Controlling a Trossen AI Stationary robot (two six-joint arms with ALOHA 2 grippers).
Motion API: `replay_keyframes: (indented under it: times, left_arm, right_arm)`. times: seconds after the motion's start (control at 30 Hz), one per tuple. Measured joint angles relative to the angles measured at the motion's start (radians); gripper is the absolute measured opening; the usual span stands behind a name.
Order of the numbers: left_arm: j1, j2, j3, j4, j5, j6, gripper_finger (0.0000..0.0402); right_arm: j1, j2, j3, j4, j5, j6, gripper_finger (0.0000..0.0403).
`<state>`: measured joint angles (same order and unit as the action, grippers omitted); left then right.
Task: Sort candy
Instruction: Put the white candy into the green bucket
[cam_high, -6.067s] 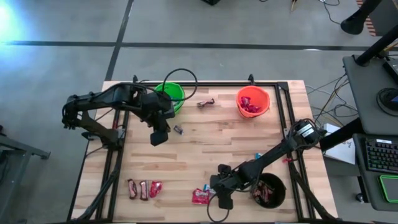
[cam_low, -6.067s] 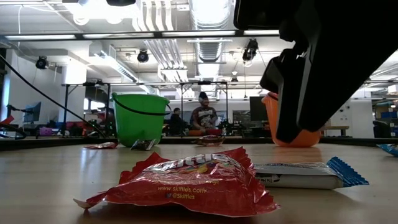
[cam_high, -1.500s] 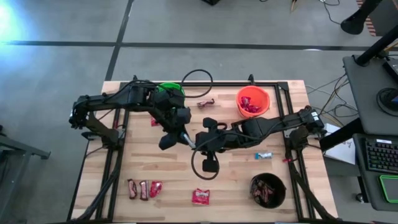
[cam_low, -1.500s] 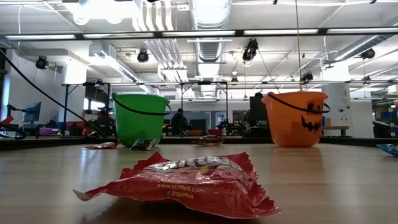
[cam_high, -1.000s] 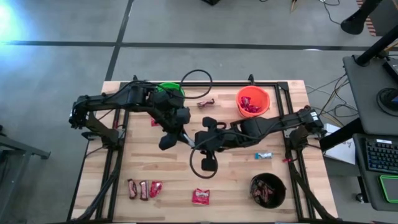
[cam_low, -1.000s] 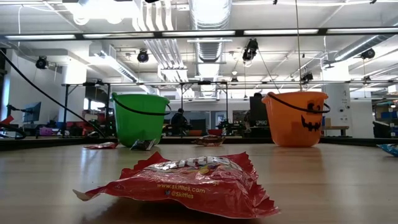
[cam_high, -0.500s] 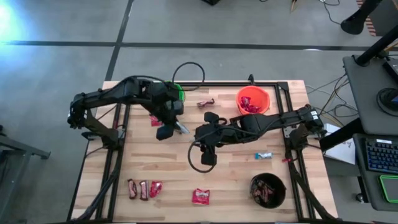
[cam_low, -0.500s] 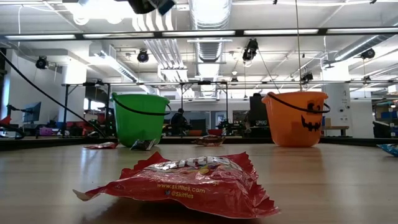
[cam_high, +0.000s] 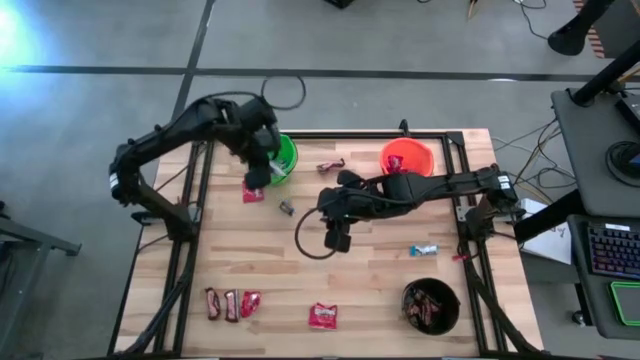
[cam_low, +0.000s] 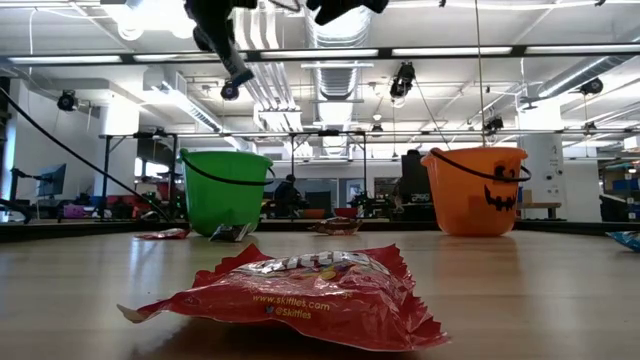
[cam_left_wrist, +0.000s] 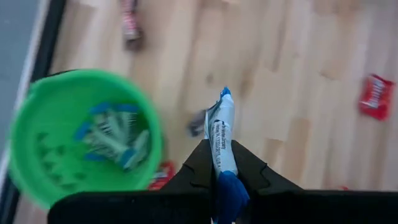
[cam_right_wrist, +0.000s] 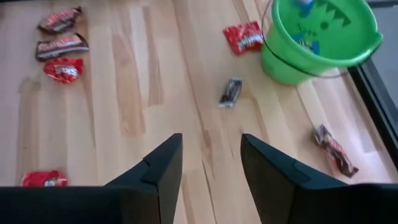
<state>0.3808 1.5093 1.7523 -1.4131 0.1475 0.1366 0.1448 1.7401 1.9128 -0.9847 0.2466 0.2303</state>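
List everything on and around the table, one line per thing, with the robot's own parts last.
green bucket: one, far left of the table, blue-and-white bars inside.
orange bucket: one, far right, red packets inside.
black bucket: one, near right corner, dark bars inside.
red packets: three loose, one beside the green bucket, one at the near edge, one near left.
dark brown bars: two near left, one between the far buckets, one small in front of the green bucket.
blue-and-white bar on the table: one, right side.
blue-and-white bar: one, in the left hand.
left hand: shut on that bar, by the green bucket.
right hand: open, empty, over mid-table.
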Motion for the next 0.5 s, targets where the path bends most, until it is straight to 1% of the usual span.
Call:
replay_keyframes:
  times: [0.2, 0.33, 0.5]
  left_arm:
    - [0.176, 0.0, 0.0, -0.001, 0.0, 0.076, 0.0]
    - [0.287, 0.005, 0.0, -0.008, 0.0, 0.119, 0.0]
    - [0.373, 0.031, -0.001, -0.01, 0.0, 0.15, 0.0]
  right_arm:
    - [-0.002, 0.0, -0.012, -0.014, 0.0, 0.005, 0.0144]
    - [-0.002, 0.005, -0.014, -0.015, 0.0, 0.004, 0.0146]
    - [-0.002, 0.006, -0.024, -0.014, 0.002, 0.004, 0.0151]
